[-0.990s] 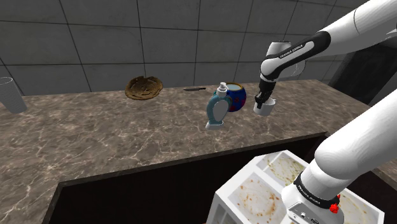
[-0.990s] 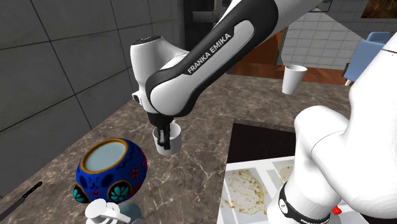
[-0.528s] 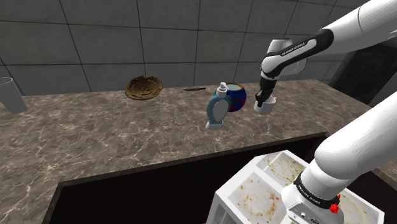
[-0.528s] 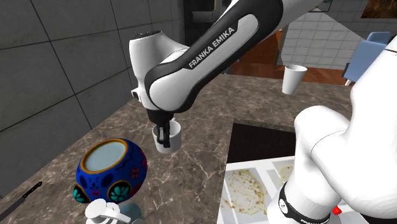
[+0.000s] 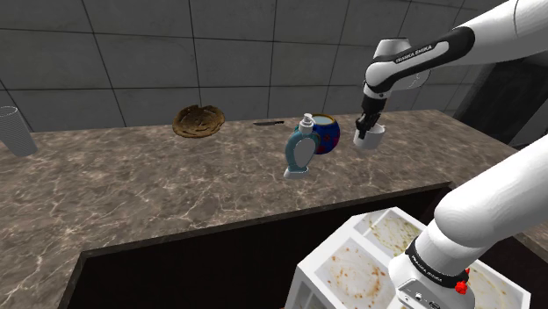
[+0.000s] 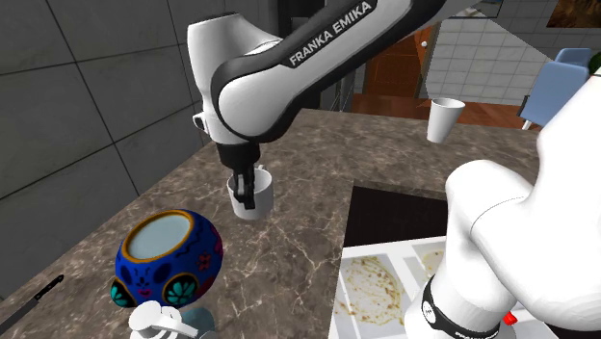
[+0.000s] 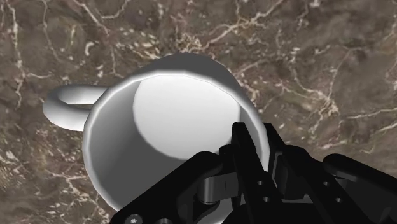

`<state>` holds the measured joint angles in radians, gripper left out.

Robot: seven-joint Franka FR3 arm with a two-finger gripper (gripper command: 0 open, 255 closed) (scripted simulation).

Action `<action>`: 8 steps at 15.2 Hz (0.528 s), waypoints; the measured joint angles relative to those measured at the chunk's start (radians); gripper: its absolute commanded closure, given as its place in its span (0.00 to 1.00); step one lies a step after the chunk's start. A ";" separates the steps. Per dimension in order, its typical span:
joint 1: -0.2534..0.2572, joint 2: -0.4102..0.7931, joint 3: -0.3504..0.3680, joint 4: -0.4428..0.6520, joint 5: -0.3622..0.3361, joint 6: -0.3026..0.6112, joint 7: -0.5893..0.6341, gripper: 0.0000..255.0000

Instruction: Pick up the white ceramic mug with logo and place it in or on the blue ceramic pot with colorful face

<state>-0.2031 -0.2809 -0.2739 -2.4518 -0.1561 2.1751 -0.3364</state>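
A plain white mug point(image 5: 372, 137) point(image 6: 252, 197) point(image 7: 153, 121) hangs in the air above the marble counter, my gripper point(image 5: 365, 132) point(image 6: 242, 188) point(image 7: 254, 149) shut on its rim, one finger inside and one outside. Its handle point(image 7: 67, 105) sticks out to the side away from the fingers. The blue pot with colourful face patterns point(image 5: 326, 132) point(image 6: 166, 257) stands on the counter, to the shoulder view's left of the mug, its opening facing up and uncovered. The mug is not yet above the pot's rim and is apart from it.
A teal-and-white dispenser point(image 5: 301, 149) stands just in front of the pot. A brown dish point(image 5: 198, 120) and a dark knife point(image 5: 269, 123) lie near the tiled wall. A grey cup point(image 5: 15, 130) is far left; a white cup point(image 6: 444, 118) stands at the counter's far end.
The arm has lifted the mug higher above the counter and a little toward the shoulder view's right. The grip on the rim has stayed the same.
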 measured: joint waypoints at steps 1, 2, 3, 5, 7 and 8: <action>0.000 -0.009 0.001 0.007 -0.001 -0.016 0.000 1.00; -0.001 -0.018 0.002 0.014 -0.002 -0.031 -0.001 1.00; -0.001 -0.025 0.004 0.019 -0.002 -0.043 0.001 1.00; 0.000 -0.037 0.007 0.038 -0.001 -0.075 0.000 1.00; 0.000 -0.047 0.010 0.054 -0.001 -0.100 0.001 1.00; 0.001 -0.049 0.012 0.064 0.000 -0.113 0.001 1.00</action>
<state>-0.2020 -0.3300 -0.2621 -2.3876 -0.1560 2.0620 -0.3353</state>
